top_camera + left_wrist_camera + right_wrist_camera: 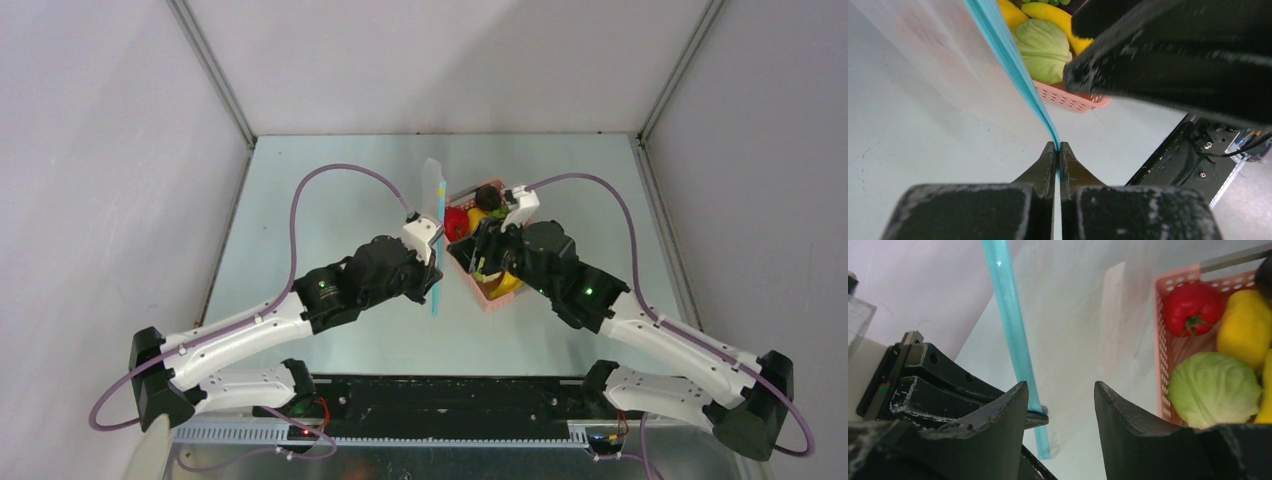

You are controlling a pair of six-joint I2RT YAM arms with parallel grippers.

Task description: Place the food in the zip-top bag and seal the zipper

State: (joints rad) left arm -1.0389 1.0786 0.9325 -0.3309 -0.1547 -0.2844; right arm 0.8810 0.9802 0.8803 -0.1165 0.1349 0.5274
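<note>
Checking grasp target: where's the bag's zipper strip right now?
Top view: the zipper strip is held upright mid-table, pinched in the left claw, just left of the pink basket.

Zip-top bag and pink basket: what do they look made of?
Zip-top bag: thin, floppy clear plastic film, slightly frosted; the table shows through it. Its zipper looks like a thicker teal plastic strip. Pink basket: probably rigid moulded plastic, matte, judging by its perforated grid wall.

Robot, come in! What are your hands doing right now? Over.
Left gripper shut on light blue zipper strip of clear floppy plastic bag. Right gripper open beside it. Toy food in pink plastic basket. Nothing seen blocking.
</note>
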